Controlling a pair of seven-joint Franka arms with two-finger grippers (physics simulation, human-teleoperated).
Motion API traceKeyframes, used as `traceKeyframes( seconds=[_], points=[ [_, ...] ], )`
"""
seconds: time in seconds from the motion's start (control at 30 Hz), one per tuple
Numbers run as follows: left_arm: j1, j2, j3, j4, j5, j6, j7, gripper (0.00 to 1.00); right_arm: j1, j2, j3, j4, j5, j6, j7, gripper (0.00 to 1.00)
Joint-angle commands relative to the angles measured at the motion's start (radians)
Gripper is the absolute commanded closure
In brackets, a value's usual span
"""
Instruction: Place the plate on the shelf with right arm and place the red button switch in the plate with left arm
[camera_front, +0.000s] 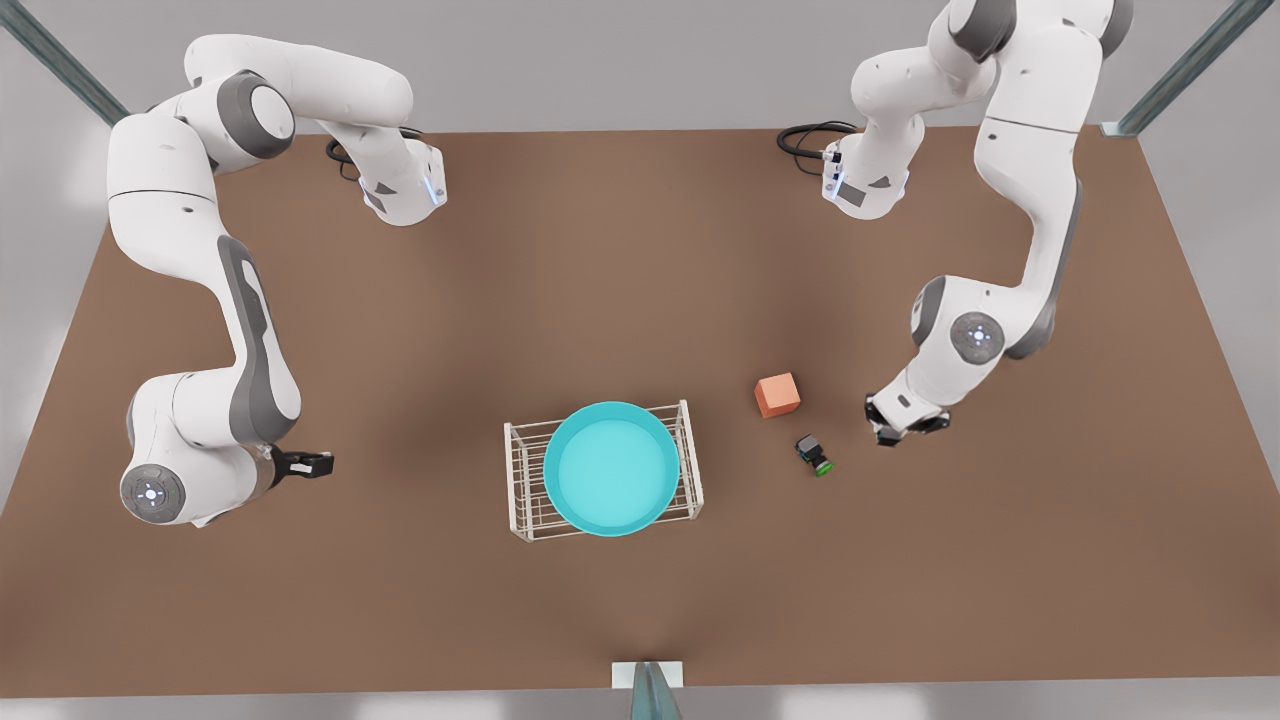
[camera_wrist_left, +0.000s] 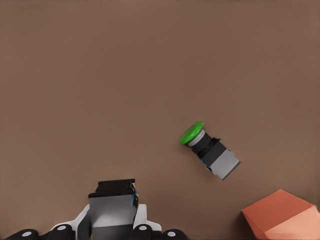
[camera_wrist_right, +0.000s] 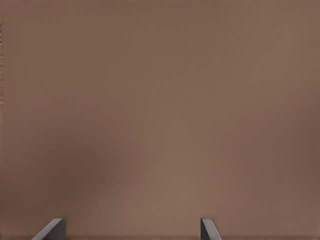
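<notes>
The turquoise plate (camera_front: 612, 468) lies flat on top of the white wire shelf (camera_front: 521, 483) at the table's middle front. At the front view's right, my left gripper (camera_front: 898, 428) hangs low over the table, shut on a small black-and-grey blocky body (camera_wrist_left: 113, 207). That body looks like the red button switch; its cap is hidden. At the front view's left, my right gripper (camera_front: 318, 463) waits open, well apart from the shelf. Its fingertips (camera_wrist_right: 52, 230) show over bare table, with nothing between them.
A green-capped black switch (camera_front: 815, 455) (camera_wrist_left: 209, 149) lies on its side just beside the left gripper. An orange cube (camera_front: 777, 394) (camera_wrist_left: 282, 216) sits behind it. Between these and the shelf lies a strip of bare brown table.
</notes>
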Motion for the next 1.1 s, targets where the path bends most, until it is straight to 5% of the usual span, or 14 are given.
traceKeyframes(
  seconds=[0.0,0.2,0.4,0.57,0.9,1.07],
  points=[
    [-0.004,-0.017,-0.034,0.025,-0.022,-0.126,-0.073,0.61,0.0,-0.002,0.0,0.0,0.001,0.0,-0.001,0.0],
    [-0.008,-0.015,-0.178,0.238,-0.043,-0.411,-0.32,0.61,0.002,-0.002,0.0,0.0,0.001,0.0,-0.003,0.0],
    [-0.123,0.003,-0.236,0.314,-0.082,-0.425,-0.645,0.61,0.014,0.008,0.0,0.0,-0.002,0.0,-0.001,0.0],
    [-0.257,0.126,-0.238,0.533,-0.074,-0.424,-0.966,0.61,0.015,0.008,0.0,0.0,-0.002,0.0,0.001,0.0],
    [-0.473,0.422,-0.223,0.875,0.076,-0.198,-1.401,0.6,0.015,0.008,0.0,0.0,-0.004,-0.001,0.001,0.0],
    [-0.576,0.509,-0.097,0.999,0.112,-0.069,-1.539,0.6,0.017,0.008,0.0,0.0,-0.004,0.0,0.001,0.0]
  ],
)
